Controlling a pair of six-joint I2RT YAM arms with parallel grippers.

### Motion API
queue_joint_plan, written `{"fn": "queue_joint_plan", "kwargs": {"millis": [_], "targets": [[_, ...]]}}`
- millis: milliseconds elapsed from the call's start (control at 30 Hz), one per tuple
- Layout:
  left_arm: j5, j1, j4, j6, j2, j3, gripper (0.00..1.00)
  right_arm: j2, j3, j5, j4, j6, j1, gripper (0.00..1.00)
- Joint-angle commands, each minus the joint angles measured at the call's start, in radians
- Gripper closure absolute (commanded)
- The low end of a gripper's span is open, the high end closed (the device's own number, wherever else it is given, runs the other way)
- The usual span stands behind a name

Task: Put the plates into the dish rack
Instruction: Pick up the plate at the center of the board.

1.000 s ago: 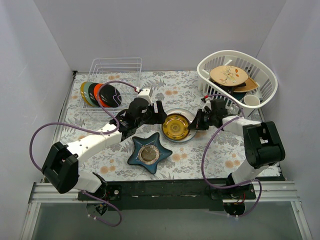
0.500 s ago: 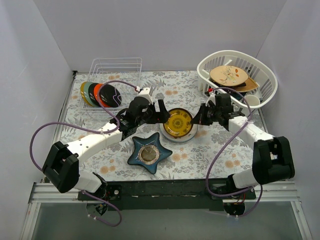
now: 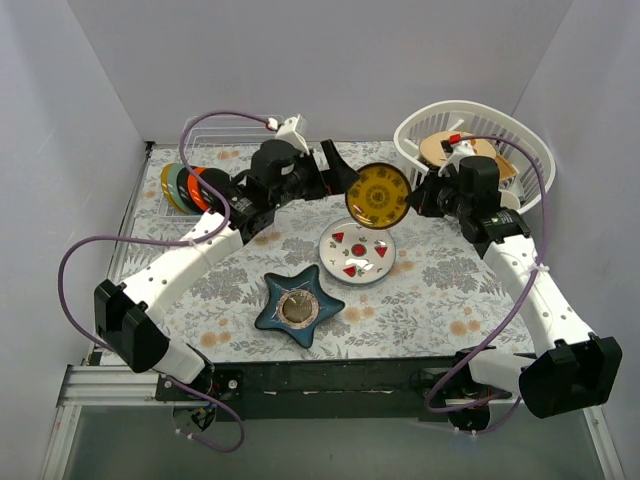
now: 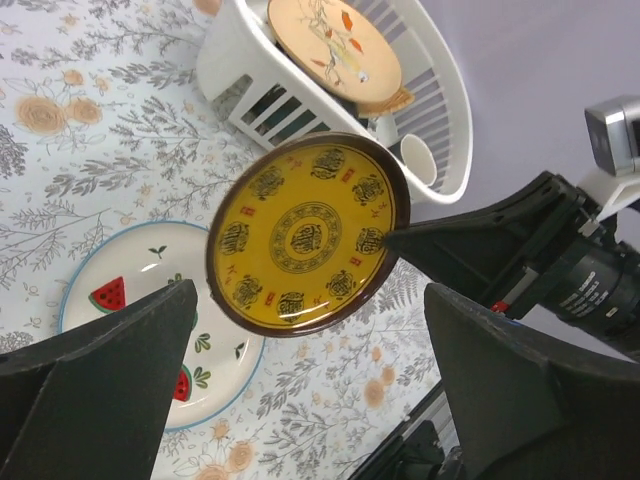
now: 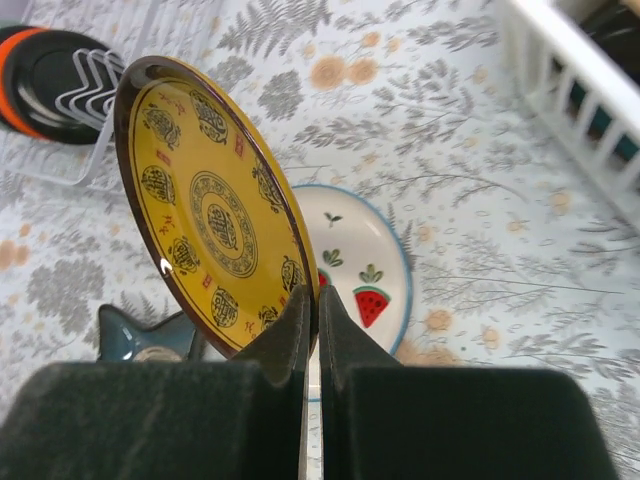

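Upper left: dish rack holds several plates on edge. Upper centre: left gripper, jaws spread wide, sits just left of the yellow plate. The plate stands on edge in mid-air; right gripper is clamped on its right rim.

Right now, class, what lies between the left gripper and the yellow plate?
Nothing, only air between left gripper and yellow plate; the left wrist view shows it.
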Motion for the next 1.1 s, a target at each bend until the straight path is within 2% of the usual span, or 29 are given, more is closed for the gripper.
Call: {"fn": "queue_joint_plan", "kwargs": {"millis": [0, 33, 67, 167, 333, 467, 567, 700, 800, 833, 867, 933, 967, 1033, 1067], "targets": [[0.027, 0.098, -0.121, -0.050, -0.029, 0.097, 0.02, -0.030, 0.094, 0.175, -0.049, -0.064, 0.023, 0.99], [0.050, 0.123, -0.126, -0.057, -0.032, 0.118, 0.02, -0.028, 0.111, 0.187, -0.062, -0.085, 0.034, 0.99], [0.105, 0.175, -0.136, -0.077, -0.034, 0.129, 0.02, -0.024, 0.130, 0.266, -0.068, -0.096, 0.052, 0.99], [0.138, 0.244, -0.182, -0.085, -0.029, 0.180, 0.02, -0.012, 0.212, 0.436, -0.085, -0.152, 0.155, 0.99], [0.143, 0.295, -0.275, -0.058, -0.006, 0.275, 0.02, 0.082, 0.428, 0.626, -0.120, -0.241, 0.313, 0.99], [0.219, 0.350, -0.319, -0.068, 0.006, 0.332, 0.02, 0.169, 0.590, 0.805, -0.125, -0.350, 0.405, 0.99], [0.293, 0.410, -0.342, -0.087, 0.020, 0.376, 0.02, 0.226, 0.666, 0.943, -0.090, -0.467, 0.491, 0.99], [0.356, 0.456, -0.353, -0.102, 0.031, 0.411, 0.02, 0.246, 0.624, 1.132, 0.073, -0.655, 0.638, 0.99], [0.425, 0.496, -0.338, -0.139, 0.034, 0.416, 0.02, 0.217, 0.452, 1.271, 0.385, -0.876, 0.743, 0.99], [0.442, 0.505, -0.318, -0.154, 0.032, 0.412, 0.02, 0.194, 0.390, 1.302, 0.489, -1.033, 0.770, 0.99], [0.461, 0.519, -0.302, -0.184, 0.031, 0.395, 0.02, 0.185, 0.336, 1.355, 0.726, -1.108, 0.793, 0.99], [0.538, 0.530, -0.241, -0.225, 0.020, 0.363, 0.02, 0.174, 0.196, 1.397, 0.957, -1.275, 0.847, 0.99], [0.560, 0.533, -0.220, -0.243, 0.015, 0.324, 0.02, 0.176, 0.161, 1.417, 1.180, -1.421, 0.859, 0.99], [0.621, 0.531, -0.181, -0.289, 0.005, 0.290, 0.02, 0.197, 0.064, 1.428, 1.416, -1.563, 0.887, 0.99], [0.635, 0.533, -0.152, -0.298, 0.003, 0.265, 0.03, 0.211, 0.037, 1.427, 1.532, -1.740, 0.896, 0.99]]}}
